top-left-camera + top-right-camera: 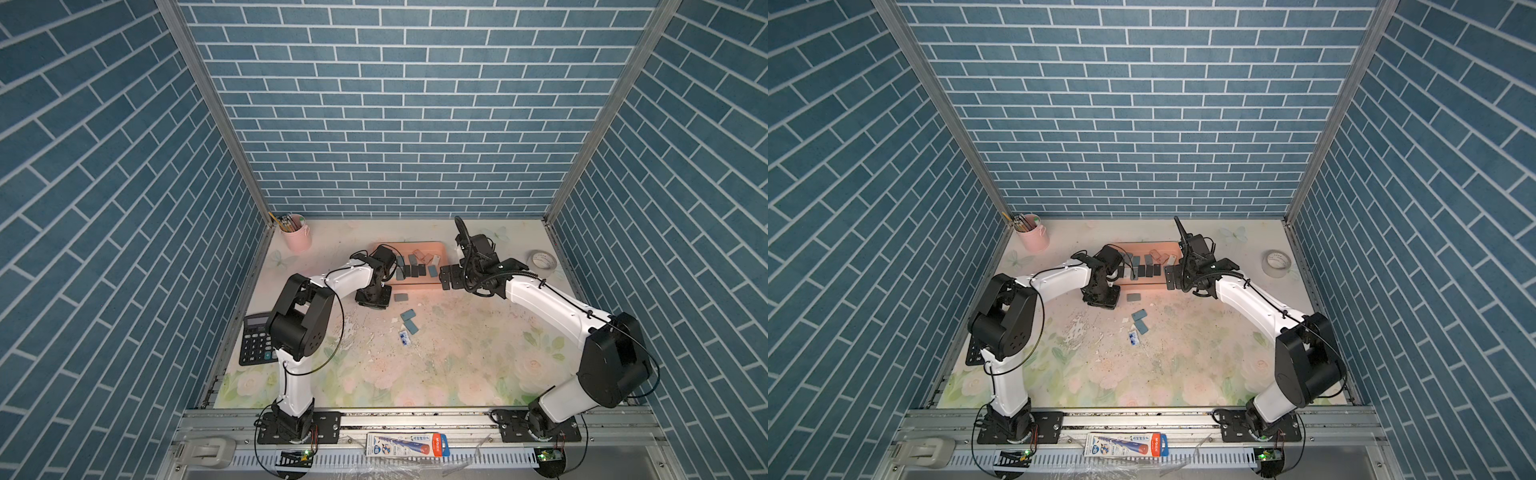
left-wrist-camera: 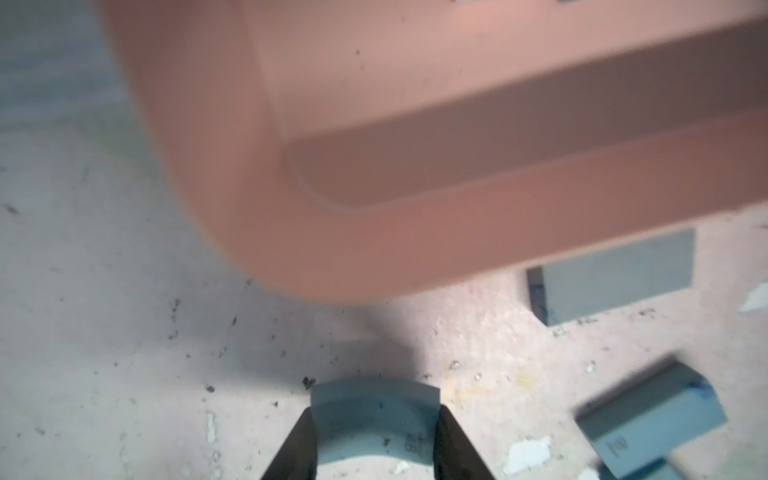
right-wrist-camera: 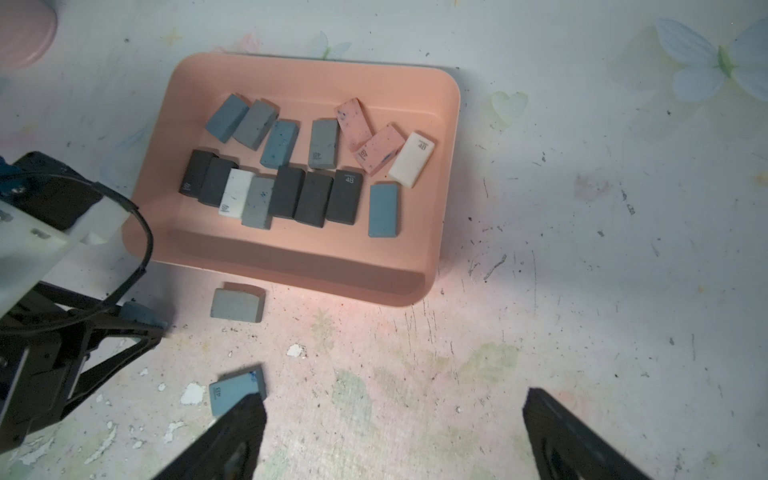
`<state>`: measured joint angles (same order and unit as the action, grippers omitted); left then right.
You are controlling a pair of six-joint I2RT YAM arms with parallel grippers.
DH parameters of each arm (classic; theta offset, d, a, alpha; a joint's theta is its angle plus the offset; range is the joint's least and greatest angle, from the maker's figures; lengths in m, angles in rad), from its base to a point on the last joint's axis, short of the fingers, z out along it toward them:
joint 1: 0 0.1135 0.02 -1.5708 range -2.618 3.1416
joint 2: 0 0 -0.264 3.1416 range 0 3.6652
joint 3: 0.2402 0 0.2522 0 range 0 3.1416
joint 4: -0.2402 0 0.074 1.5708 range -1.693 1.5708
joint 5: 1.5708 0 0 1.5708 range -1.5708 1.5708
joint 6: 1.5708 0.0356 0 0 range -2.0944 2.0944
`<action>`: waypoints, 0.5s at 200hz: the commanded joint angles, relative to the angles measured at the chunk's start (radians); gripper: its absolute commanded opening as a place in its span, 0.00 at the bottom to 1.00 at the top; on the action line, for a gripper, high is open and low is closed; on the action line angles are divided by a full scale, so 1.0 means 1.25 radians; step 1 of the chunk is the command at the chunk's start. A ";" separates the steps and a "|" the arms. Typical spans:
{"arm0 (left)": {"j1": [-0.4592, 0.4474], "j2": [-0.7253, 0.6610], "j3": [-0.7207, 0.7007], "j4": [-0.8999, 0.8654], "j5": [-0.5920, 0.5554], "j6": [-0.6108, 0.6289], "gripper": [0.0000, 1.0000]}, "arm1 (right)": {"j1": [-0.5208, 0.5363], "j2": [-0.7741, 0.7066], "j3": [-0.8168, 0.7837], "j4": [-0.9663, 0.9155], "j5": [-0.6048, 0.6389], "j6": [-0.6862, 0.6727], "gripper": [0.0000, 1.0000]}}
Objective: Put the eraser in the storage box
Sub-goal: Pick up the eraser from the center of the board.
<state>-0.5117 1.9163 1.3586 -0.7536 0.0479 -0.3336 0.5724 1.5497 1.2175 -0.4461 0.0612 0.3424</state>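
Shows fifteen erasers (image 3: 345, 197) inside the storage box (image 3: 444, 174) at upper centre, two loose erasers (image 3: 237, 305) below it, one blue eraser (image 2: 374, 395) pinched and bowed by the left gripper (image 2: 374, 419) at the bottom edge, finger bases cut off, and the right gripper (image 3: 392, 411) spread wide, tips only.

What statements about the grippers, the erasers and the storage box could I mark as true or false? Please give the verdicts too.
1. The left gripper is closed on a blue-grey eraser. True.
2. That eraser lies inside the storage box. False: it is outside, over the table near the box's corner.
3. The right gripper holds a pink eraser. False: it is open and empty.
4. A grey eraser lies on the table beside the box. True.
5. The box is empty. False: many erasers lie in it.
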 commanded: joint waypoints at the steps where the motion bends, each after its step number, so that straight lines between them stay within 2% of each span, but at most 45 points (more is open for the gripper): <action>1: 0.002 -0.072 0.021 -0.038 0.033 -0.036 0.43 | -0.016 -0.012 0.038 -0.031 -0.012 0.018 0.99; 45: 0.002 -0.102 0.150 -0.088 0.049 -0.062 0.43 | -0.057 0.070 0.139 -0.035 -0.061 -0.010 0.99; 69: 0.003 -0.050 0.257 -0.129 0.052 -0.092 0.43 | -0.080 0.120 0.196 -0.036 -0.072 -0.028 0.99; 100: 0.007 0.034 0.389 -0.190 0.071 -0.132 0.44 | -0.098 0.145 0.209 -0.032 -0.107 0.044 0.99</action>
<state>-0.5102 1.8767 1.7523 -0.8825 0.1162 -0.4461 0.4629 1.7103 1.4586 -0.4633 -0.0181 0.3389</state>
